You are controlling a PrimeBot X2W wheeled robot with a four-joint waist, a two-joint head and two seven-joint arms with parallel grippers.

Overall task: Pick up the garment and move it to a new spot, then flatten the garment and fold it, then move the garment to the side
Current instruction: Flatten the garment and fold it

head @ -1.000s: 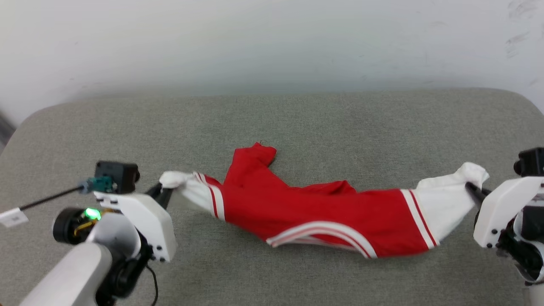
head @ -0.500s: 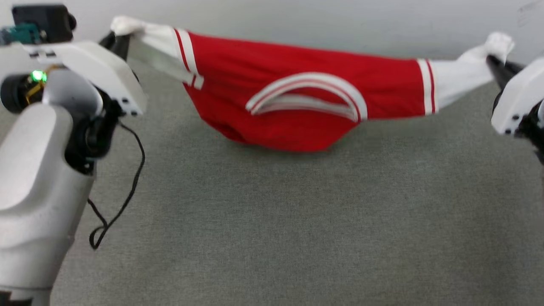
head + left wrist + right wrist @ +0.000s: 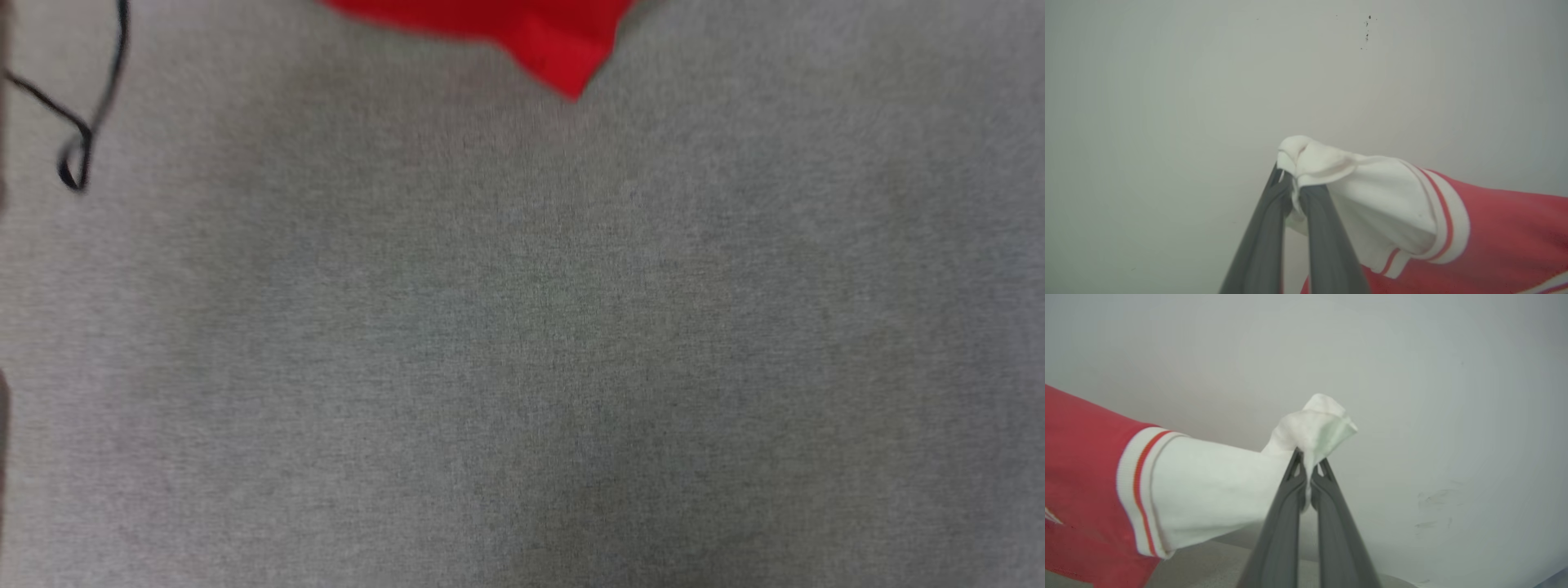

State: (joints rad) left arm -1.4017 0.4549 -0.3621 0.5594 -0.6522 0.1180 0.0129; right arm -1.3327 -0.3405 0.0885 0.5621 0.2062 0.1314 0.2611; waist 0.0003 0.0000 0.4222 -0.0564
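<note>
Garment (image 3: 539, 33), a red jersey with white sleeves, hangs stretched between the robot's two tools. From the head camera, the grey cloth-covered table (image 3: 522, 367) lies nearest. A black cable (image 3: 82, 139) loops at 10 o'clock and a red corner of the shirt dips in at 12 o'clock; blur hides whether it touches the cloth. On the left wrist camera, the left tool (image 3: 1292, 190) is clamped on the bunched end of one white sleeve, with the striped trim and red body trailing toward 4 o'clock. On the right wrist camera, the right tool (image 3: 1309, 461) pinches the other sleeve's end, red fabric at 8 o'clock. A pale wall (image 3: 1167, 81) stands behind both.
</note>
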